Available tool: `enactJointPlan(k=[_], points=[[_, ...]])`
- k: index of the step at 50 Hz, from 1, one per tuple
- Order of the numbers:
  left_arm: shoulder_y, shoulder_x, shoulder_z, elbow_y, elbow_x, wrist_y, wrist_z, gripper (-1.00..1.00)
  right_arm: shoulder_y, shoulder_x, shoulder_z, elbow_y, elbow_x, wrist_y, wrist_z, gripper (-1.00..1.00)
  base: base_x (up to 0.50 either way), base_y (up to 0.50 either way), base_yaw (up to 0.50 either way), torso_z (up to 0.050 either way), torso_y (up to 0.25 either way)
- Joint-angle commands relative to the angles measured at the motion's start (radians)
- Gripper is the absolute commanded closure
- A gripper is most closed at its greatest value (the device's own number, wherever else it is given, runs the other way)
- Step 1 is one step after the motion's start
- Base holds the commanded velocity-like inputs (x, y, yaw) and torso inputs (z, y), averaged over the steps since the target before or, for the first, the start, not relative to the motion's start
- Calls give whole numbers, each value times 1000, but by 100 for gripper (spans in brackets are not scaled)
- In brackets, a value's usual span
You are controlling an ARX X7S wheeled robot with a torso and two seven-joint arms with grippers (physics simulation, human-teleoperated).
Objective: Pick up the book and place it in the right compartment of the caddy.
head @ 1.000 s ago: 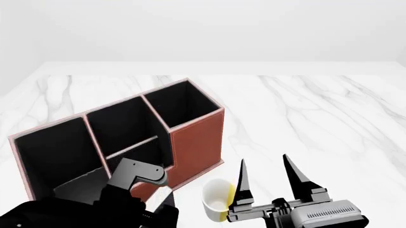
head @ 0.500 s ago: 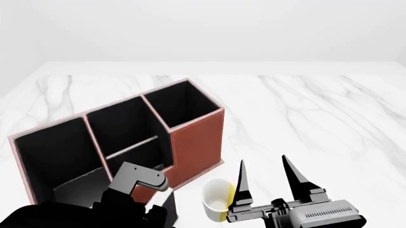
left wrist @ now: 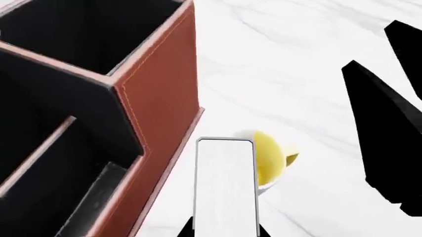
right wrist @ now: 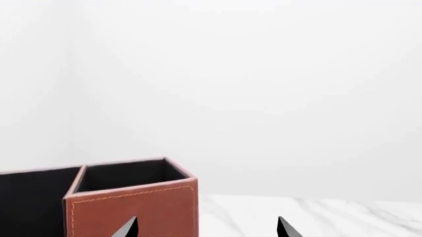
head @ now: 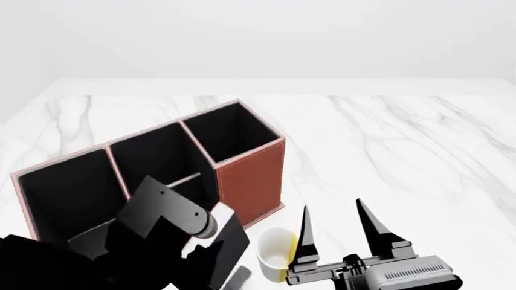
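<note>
My left gripper (left wrist: 224, 230) is shut on the book (left wrist: 225, 182), whose white page edges show between its jaws. In the head view the book (head: 228, 246) is a black slab held above the table, in front of the caddy (head: 250, 178) and beside the mug (head: 274, 251). The right compartment (head: 231, 132) is the tall square well at the caddy's right end. It also shows in the left wrist view (left wrist: 92, 34) and the right wrist view (right wrist: 128, 175). My right gripper (head: 333, 232) is open and empty, to the right of the mug.
The white mug with a yellow inside (left wrist: 267, 160) stands on the marble table (head: 387, 145) close to the caddy's front right corner. The right gripper's black fingers (left wrist: 382, 128) stand just beyond the mug. The caddy's lower sections (head: 72, 193) lie to the left.
My left arm has risen with the book, which now sits higher and larger in front of the caddy. The right gripper has barely moved.
</note>
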Motion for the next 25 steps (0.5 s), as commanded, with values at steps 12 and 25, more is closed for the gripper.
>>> enactJointPlan(k=[12, 25], points=[[-489, -108, -39, 147, -373, 127, -172, 100, 0, -11, 5, 14, -17, -9, -19, -100, 0, 0, 0, 0, 1], [-869, -1, -44, -71, -314, 85, -127, 100, 0, -8, -3, 11, -15, -3, -15, -100, 0, 0, 0, 0, 1]])
